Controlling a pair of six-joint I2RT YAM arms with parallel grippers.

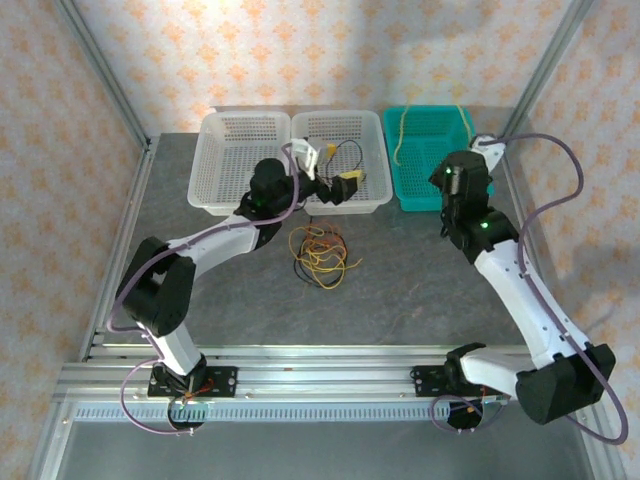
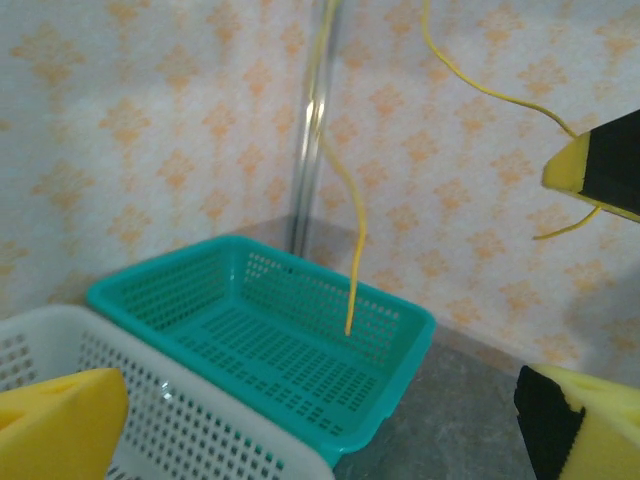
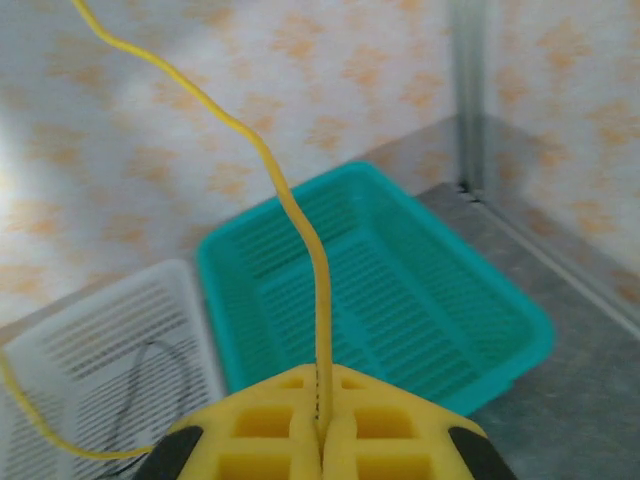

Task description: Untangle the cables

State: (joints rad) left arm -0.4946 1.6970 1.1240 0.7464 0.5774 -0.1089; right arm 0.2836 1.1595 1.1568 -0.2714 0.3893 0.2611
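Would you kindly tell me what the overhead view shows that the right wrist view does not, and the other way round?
Overhead: the tangle of cables on the table in front of the baskets, the left white basket, and the left claw open above the middle white basket. Right wrist: a close look at the right claw shut on the yellow cable, which rises from between its pads. Shared: the teal basket, the yellow cable over it, and the middle white basket with a black cable inside.
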